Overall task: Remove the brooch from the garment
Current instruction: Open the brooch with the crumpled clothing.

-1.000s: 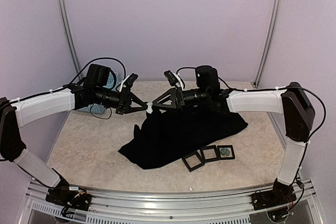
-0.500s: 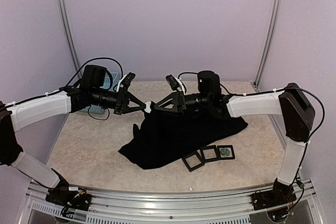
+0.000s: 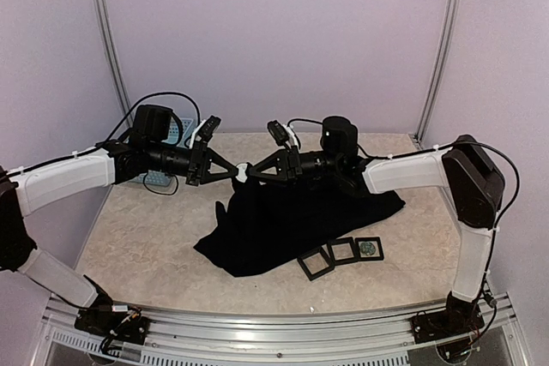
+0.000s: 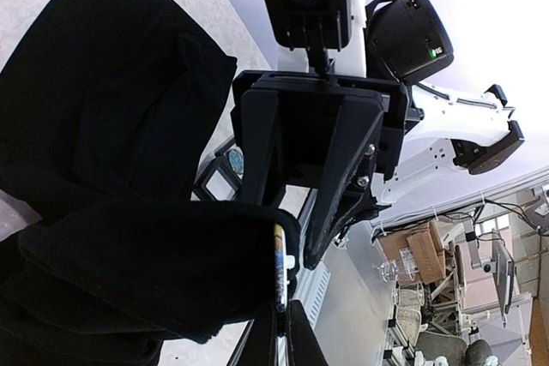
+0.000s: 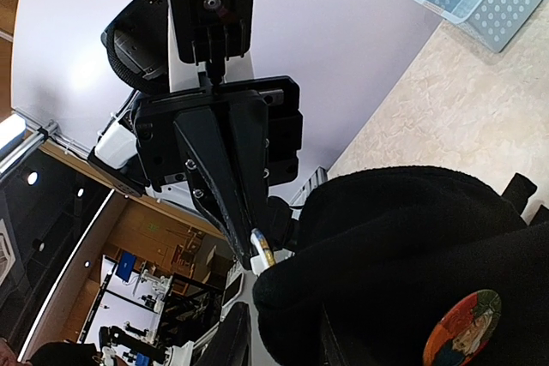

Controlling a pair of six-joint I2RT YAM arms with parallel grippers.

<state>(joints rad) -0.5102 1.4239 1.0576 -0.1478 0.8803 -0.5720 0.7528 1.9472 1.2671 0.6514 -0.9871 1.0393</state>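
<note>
The brooch is a small round disc with a white back, held up in the air above the table. In the left wrist view I see the brooch edge-on, blue and yellow, pinned through a fold of the black garment. My left gripper is shut on its rim. My right gripper faces it and is closing round the garment fold just behind the brooch. The rest of the garment hangs down to the table.
A second, colourful round badge sits on the lifted fabric near the right gripper. Three small black square frames lie in front of the garment. A light-blue basket stands at the back left by the wall.
The right gripper has narrowed its jaws round the fabric fold. The left gripper has kept its hold on the brooch.
</note>
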